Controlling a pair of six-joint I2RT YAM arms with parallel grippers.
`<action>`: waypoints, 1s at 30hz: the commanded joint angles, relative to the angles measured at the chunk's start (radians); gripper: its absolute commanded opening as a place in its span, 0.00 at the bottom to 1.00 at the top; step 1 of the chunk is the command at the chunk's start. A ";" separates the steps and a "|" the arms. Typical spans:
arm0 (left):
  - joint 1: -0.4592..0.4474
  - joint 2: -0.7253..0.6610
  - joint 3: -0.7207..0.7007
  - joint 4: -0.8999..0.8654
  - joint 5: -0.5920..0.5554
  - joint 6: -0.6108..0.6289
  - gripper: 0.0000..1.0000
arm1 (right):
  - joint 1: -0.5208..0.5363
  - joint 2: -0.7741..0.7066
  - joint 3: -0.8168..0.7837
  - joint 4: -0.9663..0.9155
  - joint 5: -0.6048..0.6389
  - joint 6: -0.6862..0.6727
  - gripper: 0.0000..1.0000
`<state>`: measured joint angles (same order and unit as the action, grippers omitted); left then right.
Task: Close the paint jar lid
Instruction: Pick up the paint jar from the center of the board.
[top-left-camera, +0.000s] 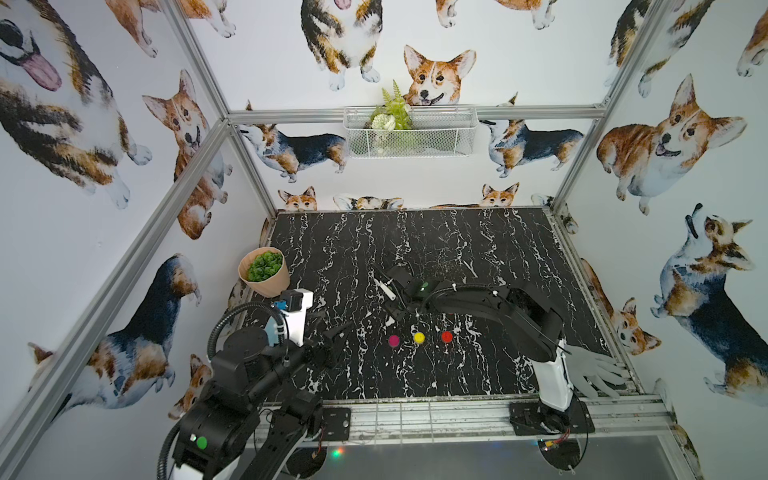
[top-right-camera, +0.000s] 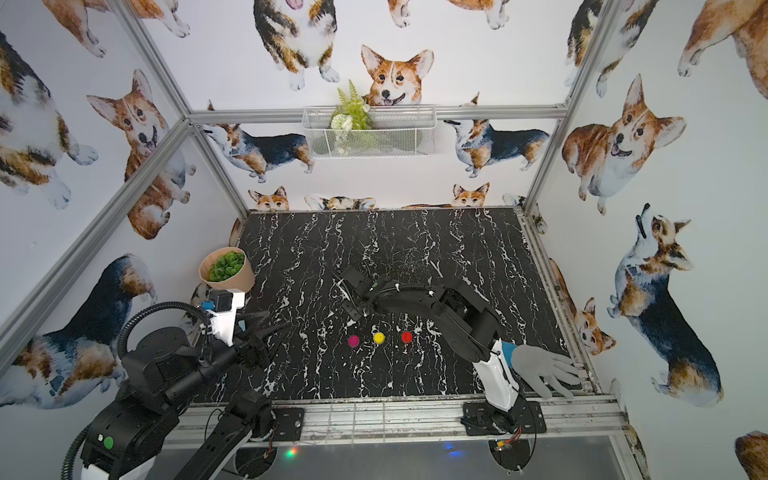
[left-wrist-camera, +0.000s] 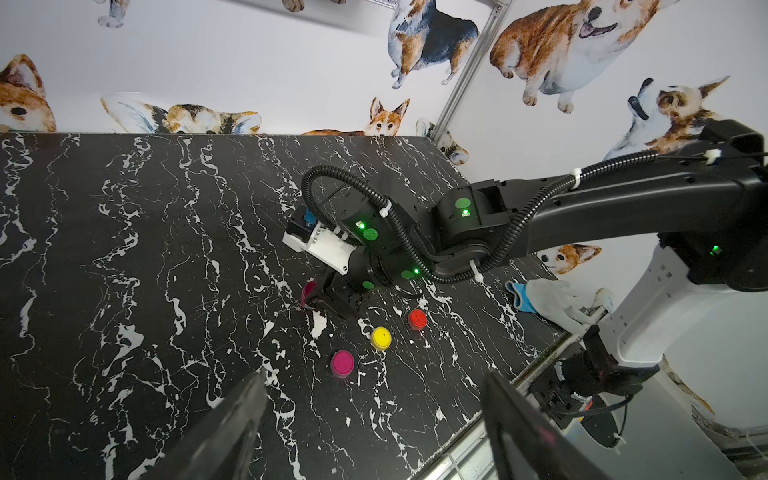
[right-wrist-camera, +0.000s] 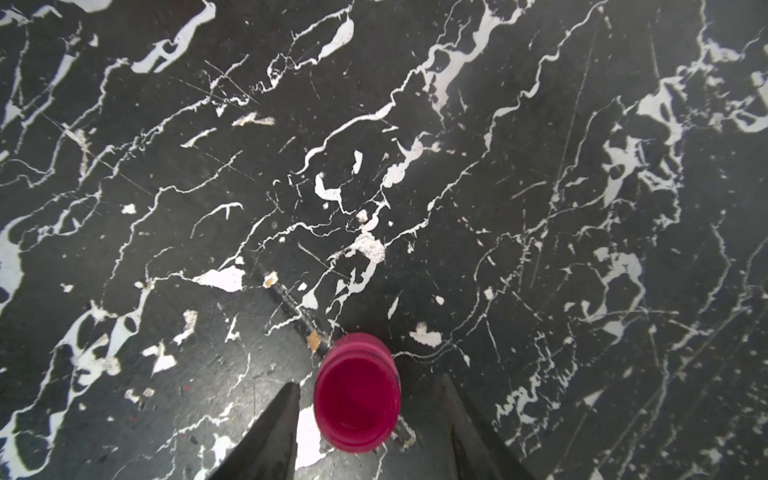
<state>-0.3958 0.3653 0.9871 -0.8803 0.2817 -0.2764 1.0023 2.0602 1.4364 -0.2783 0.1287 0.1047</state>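
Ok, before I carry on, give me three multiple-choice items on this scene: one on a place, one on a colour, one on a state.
1. Where is the open magenta plastic jar?
A. In the white wire basket
B. Between the fingers of the right end effector
C. Beside the plant pot

2. In the row of three small round plastic pieces, the middle one is:
A. Green
B. Blue
C. Yellow

3. The left end effector is:
A. Open, nothing between its fingers
B. Shut on a jar
C. Shut on a lid

Answers:
1 B: the right wrist view shows the jar standing between the two dark fingers.
2 C: both top views show magenta, yellow, red in that order.
3 A: the left wrist view shows its fingers wide apart and empty.
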 joint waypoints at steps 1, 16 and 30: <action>-0.001 -0.005 -0.010 0.040 0.007 -0.012 0.83 | 0.002 0.016 0.018 -0.036 -0.005 0.010 0.52; -0.001 -0.022 -0.031 0.047 -0.001 -0.011 0.83 | 0.002 0.043 0.039 -0.053 -0.036 0.012 0.39; -0.001 -0.064 -0.070 0.133 -0.029 -0.009 0.82 | -0.017 0.018 0.021 -0.046 -0.070 0.008 0.27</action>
<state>-0.3958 0.3031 0.9310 -0.8341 0.2615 -0.2771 0.9943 2.0975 1.4693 -0.3210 0.0757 0.1078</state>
